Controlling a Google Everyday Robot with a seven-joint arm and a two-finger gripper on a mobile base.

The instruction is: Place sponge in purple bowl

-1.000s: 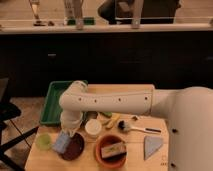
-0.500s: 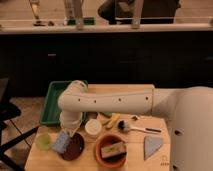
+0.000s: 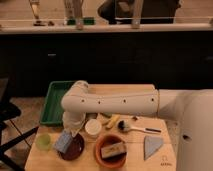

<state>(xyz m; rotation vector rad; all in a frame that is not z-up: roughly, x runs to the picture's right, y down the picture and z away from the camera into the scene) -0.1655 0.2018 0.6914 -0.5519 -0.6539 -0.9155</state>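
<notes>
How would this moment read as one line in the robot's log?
hand: low over purple bowl, at sponge | sponge: held above bowl's left rim | orange-brown bowl: holds tan block | task: unfinished

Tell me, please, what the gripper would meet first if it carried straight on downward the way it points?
Probably the dark purple bowl, beneath the small light-blue sponge the gripper holds; depth is unclear.

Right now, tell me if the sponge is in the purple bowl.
Not yet: the sponge is held tilted above the purple bowl's left rim. The hand is directly above.
</notes>
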